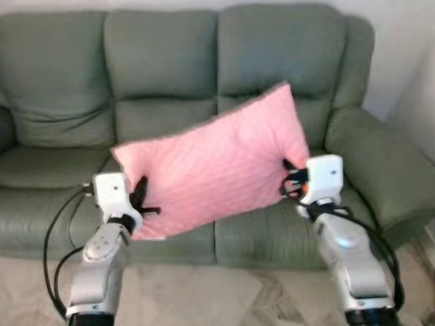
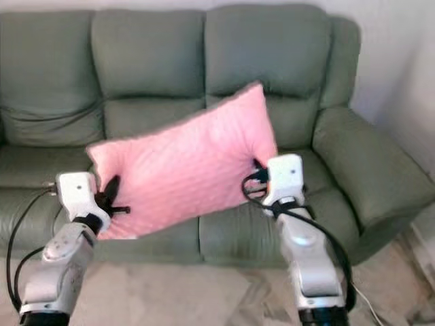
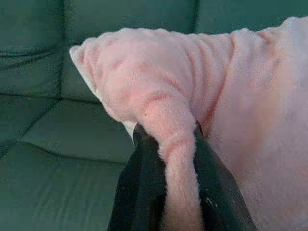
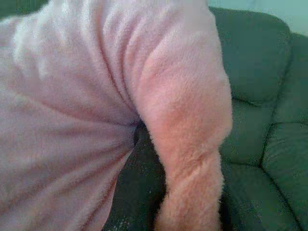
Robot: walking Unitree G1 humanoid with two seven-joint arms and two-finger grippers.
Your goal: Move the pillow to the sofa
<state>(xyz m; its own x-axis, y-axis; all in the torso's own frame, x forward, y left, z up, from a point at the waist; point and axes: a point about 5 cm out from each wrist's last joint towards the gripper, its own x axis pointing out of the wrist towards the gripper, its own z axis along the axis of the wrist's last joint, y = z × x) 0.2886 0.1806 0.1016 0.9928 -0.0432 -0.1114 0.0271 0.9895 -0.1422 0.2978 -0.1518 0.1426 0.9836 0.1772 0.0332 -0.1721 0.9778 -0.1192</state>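
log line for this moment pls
stage: carry | left pincer: shut on pink pillow | right pincer: shut on pink pillow | pillow: held up, tilted, in front of green sofa | placed: not yet

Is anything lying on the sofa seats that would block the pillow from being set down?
Nothing visible does. The pillow, pinched by the left gripper and right gripper, hangs above bare sofa seat cushions.

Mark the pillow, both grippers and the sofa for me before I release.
pillow (image 1: pixel 217 170), left eye view, middle of its pink face.
left gripper (image 1: pixel 144 201), left eye view, fingers pinching the pillow's lower corner.
right gripper (image 1: pixel 291 178), left eye view, fingers at the pillow's side edge.
sofa (image 1: pixel 163 54), left eye view, middle back cushion.
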